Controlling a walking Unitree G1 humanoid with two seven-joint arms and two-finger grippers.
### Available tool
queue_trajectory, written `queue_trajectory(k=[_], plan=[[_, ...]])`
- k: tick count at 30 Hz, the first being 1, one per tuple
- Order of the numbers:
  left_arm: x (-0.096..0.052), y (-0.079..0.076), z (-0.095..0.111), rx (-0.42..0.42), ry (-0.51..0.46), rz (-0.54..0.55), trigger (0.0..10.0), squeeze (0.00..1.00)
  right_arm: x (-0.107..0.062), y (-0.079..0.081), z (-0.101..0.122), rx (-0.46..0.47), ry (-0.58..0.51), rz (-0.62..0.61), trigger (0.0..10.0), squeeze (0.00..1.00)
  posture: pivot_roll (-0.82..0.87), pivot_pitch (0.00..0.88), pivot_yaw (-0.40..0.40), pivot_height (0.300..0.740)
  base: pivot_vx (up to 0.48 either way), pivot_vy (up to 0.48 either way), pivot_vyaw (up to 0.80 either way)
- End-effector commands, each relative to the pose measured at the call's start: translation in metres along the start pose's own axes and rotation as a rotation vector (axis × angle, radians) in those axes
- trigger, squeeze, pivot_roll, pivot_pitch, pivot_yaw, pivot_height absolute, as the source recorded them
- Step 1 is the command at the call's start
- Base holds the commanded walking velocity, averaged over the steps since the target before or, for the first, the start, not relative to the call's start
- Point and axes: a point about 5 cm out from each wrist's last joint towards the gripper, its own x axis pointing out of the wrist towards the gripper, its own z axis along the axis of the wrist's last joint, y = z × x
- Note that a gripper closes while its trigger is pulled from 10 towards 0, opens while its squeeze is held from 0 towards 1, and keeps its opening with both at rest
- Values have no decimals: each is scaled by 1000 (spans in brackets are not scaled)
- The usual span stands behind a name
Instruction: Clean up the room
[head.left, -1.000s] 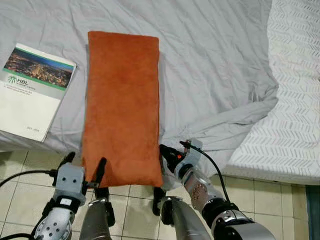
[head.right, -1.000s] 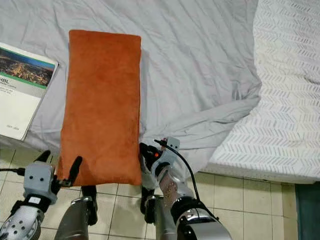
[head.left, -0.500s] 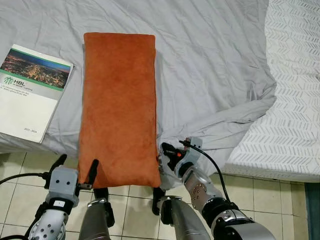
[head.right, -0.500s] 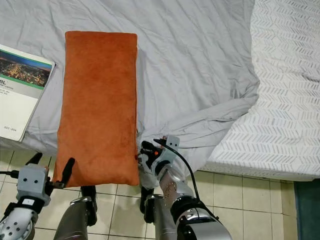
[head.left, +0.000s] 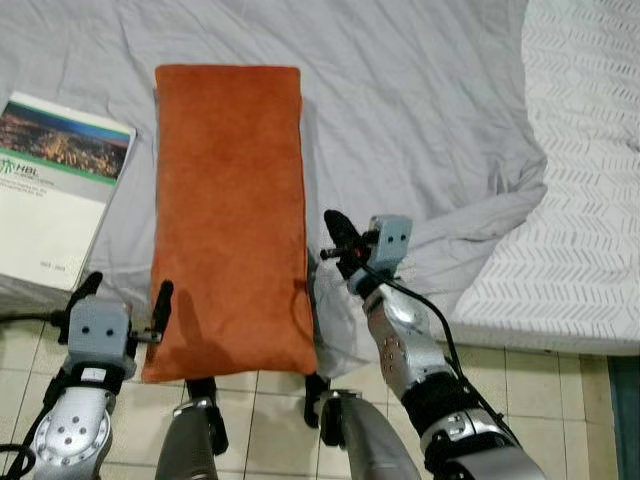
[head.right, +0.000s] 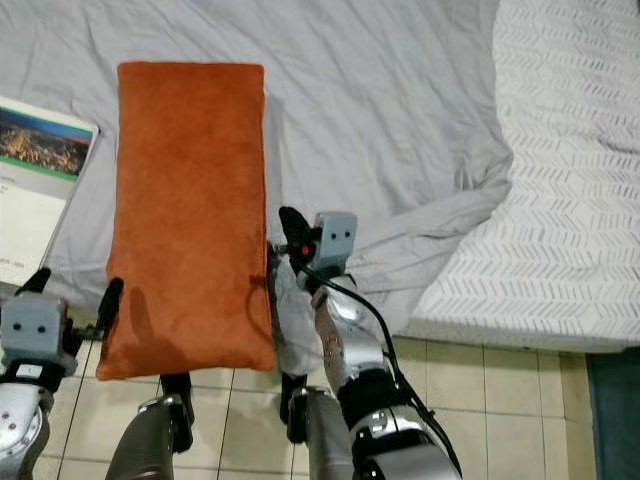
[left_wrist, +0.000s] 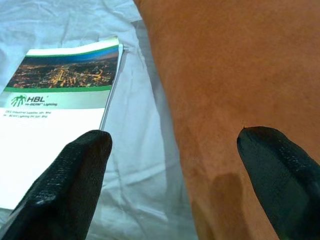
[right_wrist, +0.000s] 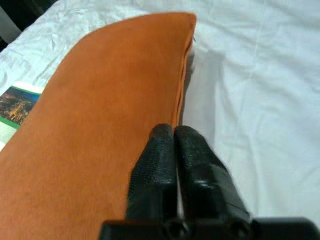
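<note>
Right gripper (head.left: 332, 228) now raised — jaws pressed together beside orange cushion (head.left: 228, 200).

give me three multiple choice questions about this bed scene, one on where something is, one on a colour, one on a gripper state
1. Where does the white booklet with the city photo lie?
A. robot's left of the long orange velvety cushion
B. on the cushion
C. on the tiled floor

2. What colour is the rumpled bed sheet?
A. orange
B. grey
C. green

3. How are the right gripper fingers?
A. wide apart
B. pressed together
C. round the booklet

Answers: 1 A, it lies on the sheet beside the cushion; 2 B, pale grey cloth; 3 B, the right wrist view shows no gap.
</note>
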Motion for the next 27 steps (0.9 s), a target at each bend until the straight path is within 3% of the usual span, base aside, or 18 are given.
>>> queue_trajectory(k=[1,2,3,5,9,15,16,17,18,22,25,26,27], plan=[[-1,-7,-18,-67,122,15,10000,0,-12,10,-26,18,119,-12,10000,1000,-22,732,-253,740,0,0,0],[-1,-7,-18,-67,122,15,10000,0,-12,10,-26,18,119,-12,10000,1000,-22,732,-253,740,0,0,0],[18,-14,-29,-132,199,77,10000,0,-10,18,-44,48,272,-22,10000,1000,-35,725,-257,740,0,0,0],[44,-27,-38,-215,295,148,10000,0,-12,31,-67,80,475,-31,10000,1000,-35,725,-257,740,0,0,0],[73,-33,-37,-312,322,203,10000,0,-13,39,-77,134,539,-59,10000,1000,-39,711,-258,740,0,0,0],[96,-32,-39,-396,376,230,10000,0,-21,40,-90,214,624,-120,10000,1000,-42,707,-257,740,0,0,0],[98,-32,-42,-444,400,243,10000,0,-22,39,-91,231,631,-137,10000,137,-38,709,-255,740,0,0,0],[98,-32,-42,-444,400,243,10000,0,-22,39,-91,231,631,-137,10000,137,-38,709,-255,740,0,0,0],[97,-33,-47,-528,418,260,10000,0,-19,38,-88,296,605,-168,10000,0,-42,712,-257,740,0,0,0],[97,-34,-45,-614,384,263,10000,0,-10,35,-76,373,513,-191,10000,0,-39,711,-259,740,0,0,0],[101,-30,-32,-542,289,230,10000,0,4,22,-50,243,374,-189,10000,0,-32,712,-257,740,0,0,0],[101,-30,-32,-542,289,230,10000,0,4,22,-50,243,374,-189,10000,0,-32,712,-257,740,0,0,0],[103,-31,-18,-453,212,197,10000,0,6,17,-39,190,314,-188,10000,0,-38,712,-263,740,0,0,0]])
